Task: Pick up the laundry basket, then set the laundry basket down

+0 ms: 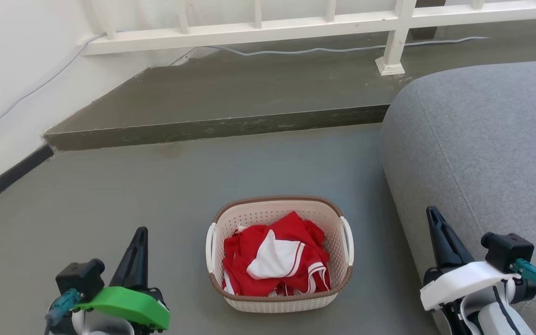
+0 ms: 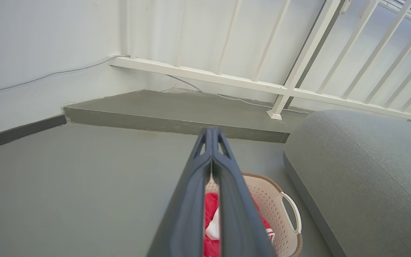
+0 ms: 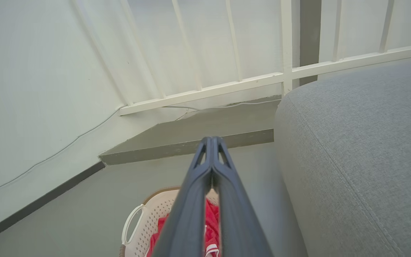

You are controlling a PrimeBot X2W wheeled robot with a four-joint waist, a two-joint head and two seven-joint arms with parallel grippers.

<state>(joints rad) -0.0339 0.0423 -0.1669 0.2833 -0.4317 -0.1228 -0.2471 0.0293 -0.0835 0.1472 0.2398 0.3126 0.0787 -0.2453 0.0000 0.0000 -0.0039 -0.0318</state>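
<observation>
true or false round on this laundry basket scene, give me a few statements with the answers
1. The laundry basket stands on the floor between the left gripper and the right gripper. True.
2. The basket is empty. False: red and white clothing lies in it.
3. The left gripper grips a basket handle. False: it is shut on nothing, apart from the basket.
4. The right gripper is shut. True.
5. The grey sofa is on the robot's left. False: it is on its right.

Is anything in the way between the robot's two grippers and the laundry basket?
Nothing visible. Just bare floor lies between the left gripper and the laundry basket, and between the right gripper and it. The grey sofa sits beside the right gripper, not in between.
</observation>
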